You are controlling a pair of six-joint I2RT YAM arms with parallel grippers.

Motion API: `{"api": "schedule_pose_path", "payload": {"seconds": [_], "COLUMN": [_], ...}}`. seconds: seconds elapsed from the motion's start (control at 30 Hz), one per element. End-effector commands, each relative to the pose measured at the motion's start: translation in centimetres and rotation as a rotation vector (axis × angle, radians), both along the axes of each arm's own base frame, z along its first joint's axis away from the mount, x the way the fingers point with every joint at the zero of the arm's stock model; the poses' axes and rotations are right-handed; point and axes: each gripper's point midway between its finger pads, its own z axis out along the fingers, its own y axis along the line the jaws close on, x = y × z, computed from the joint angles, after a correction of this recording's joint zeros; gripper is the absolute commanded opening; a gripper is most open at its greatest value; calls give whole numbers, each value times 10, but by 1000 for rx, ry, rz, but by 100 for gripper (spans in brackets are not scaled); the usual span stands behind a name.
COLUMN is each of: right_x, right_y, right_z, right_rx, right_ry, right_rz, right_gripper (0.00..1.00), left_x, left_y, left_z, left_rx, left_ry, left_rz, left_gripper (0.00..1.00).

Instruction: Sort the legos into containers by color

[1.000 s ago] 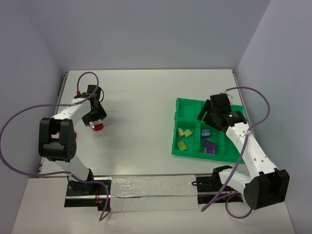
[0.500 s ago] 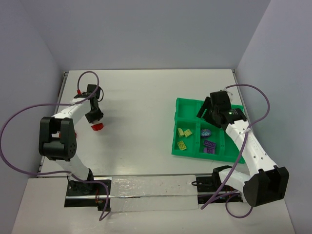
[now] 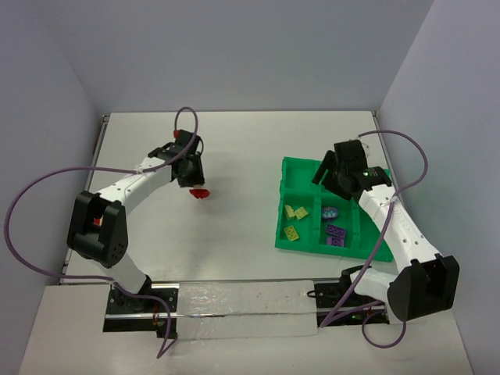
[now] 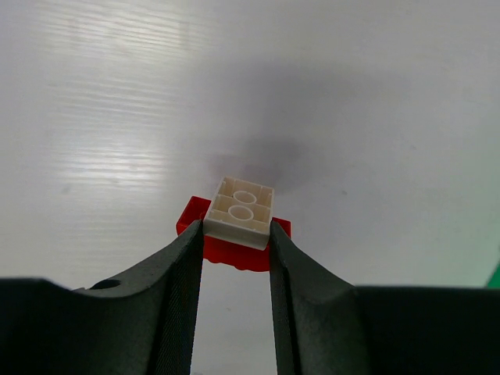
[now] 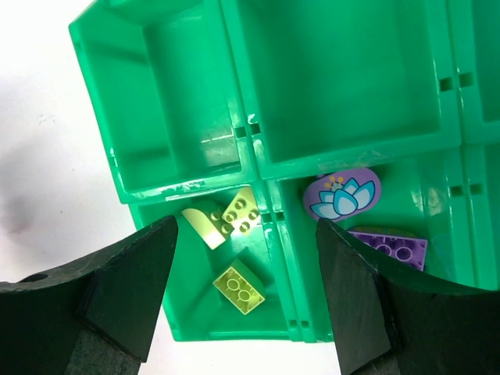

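Although the yellow-green bricks (image 5: 234, 212) and the purple bricks (image 5: 388, 244) already lay in separate compartments of the green tray (image 3: 297, 166), the red bricks were not yet sorted. One hung above the table (image 3: 234, 141), well apart from the tray and to its left, clamped between the fingers of the left gripper (image 3: 194, 180). In the left wrist view a pale cream piece (image 4: 240, 212) sat joined to the red one, its hollow underside facing the camera. Whether the two were meant to be split I could not tell.

The yellow-green ones filled the near left compartment. Beside them, across a dividing wall, lay the purple ones with a purple oval tile (image 5: 342, 194) bearing a flower. The two far compartments under the right wrist camera held no bricks, so one of them probably awaited the red. Another red piece showed outside the tray, partly hidden by the left arm, but the job looked nearly finished.

The right gripper (image 3: 331, 178) hung over those far compartments with its fingers spread wide and nothing between them. It would likely crowd the drop unless it cleared off. The raised walls also called for a high approach.
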Motion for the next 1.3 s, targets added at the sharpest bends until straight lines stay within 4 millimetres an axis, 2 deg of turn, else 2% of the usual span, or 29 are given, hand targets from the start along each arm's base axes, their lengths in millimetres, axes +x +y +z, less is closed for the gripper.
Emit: {"api": "schedule_pose_path", "payload": {"seconds": [0.0, 0.07, 0.23, 0.3, 0.5, 0.53, 0.63, 0.7, 0.77, 0.8, 0.93, 1.07, 1.13, 1.23, 1.27], "right_x": [21, 22, 24, 25, 31, 31, 35, 36, 38, 40, 44, 43, 41, 35, 35], "right_y": [9, 15, 27, 35, 44, 46, 52, 56, 61, 65, 81, 107, 135, 171, 181], "right_z": [29, 32, 32, 34, 35, 35, 39, 40, 39, 39, 45, 52, 55, 47, 42], "right_rx": [31, 22, 15, 17, 10, 7, 9, 11, 17, 17, 18, 24, 48, 70, 69], "right_ry": [-97, -99, -91, -102, -113, -109, -119, -121, -122, -121, -140, -164, -175, -161, -151], "right_rz": [12, 47, 119, 148, 179, 185, 198, 208, 215, 222, 247, 295, 350, 407, 421], "right_gripper": [79, 79, 79, 79, 79, 79, 79, 79, 79, 79, 79, 79, 79, 79, 80], "left_x": [5, 4, -1, -4, -8, -9, -12, -12, -10, -9, -6, -3, -1, 13, 19], "left_y": [-47, -59, -76, -84, -89, -90, -93, -94, -97, -97, -96, -87, -76, -47, -29], "left_z": [25, 17, 5, -1, -15, -15, -13, -10, -2, 2, 21, 36, 50, 78, 85], "left_rx": [-77, -72, -63, -52, -14, -13, -21, -25, -32, -32, -35, -33, -89, -153, -159], "left_ry": [-74, -62, -32, -16, 23, 25, 32, 33, 20, 18, -17, -34, -34, -71, -83], "left_rz": [-109, -139, -222, -263, -290, -294, -313, -326, -330, -330, -327, -302, -274, -165, -106], "left_gripper": [21, 21, 21, 24, 34, 37, 65, 79, 90, 91, 92, 92, 91, 91, 91]}}
